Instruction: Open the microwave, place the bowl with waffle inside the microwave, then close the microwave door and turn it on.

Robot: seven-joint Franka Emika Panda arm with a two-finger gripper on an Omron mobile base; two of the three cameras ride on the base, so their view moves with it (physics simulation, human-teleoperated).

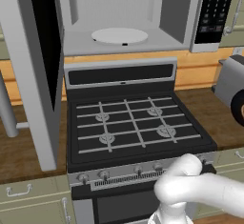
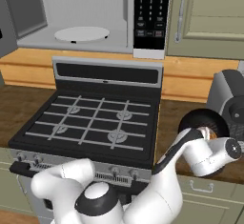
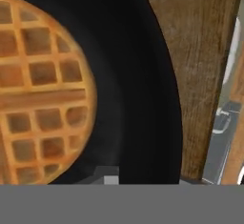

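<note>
The microwave (image 1: 119,13) hangs above the stove with its door (image 1: 40,70) swung wide open to the left, showing the white interior and round turntable (image 2: 81,33). The keypad (image 2: 151,13) is on its right. The black bowl (image 2: 200,119) is held tilted above the wooden counter right of the stove, and the waffle (image 3: 43,89) lies flat inside the bowl (image 3: 143,99). My gripper (image 3: 145,179) grips the bowl by its rim. One fingertip (image 3: 107,174) shows over the bowl's inside, apart from the other, with the bowl's wall held between them.
A black gas stove (image 1: 136,123) with knobs along its front stands directly below the microwave. A grey coffee machine stands just behind the bowl. The open door juts out over the left counter (image 1: 19,147). A cabinet (image 2: 209,13) is to the right of the microwave.
</note>
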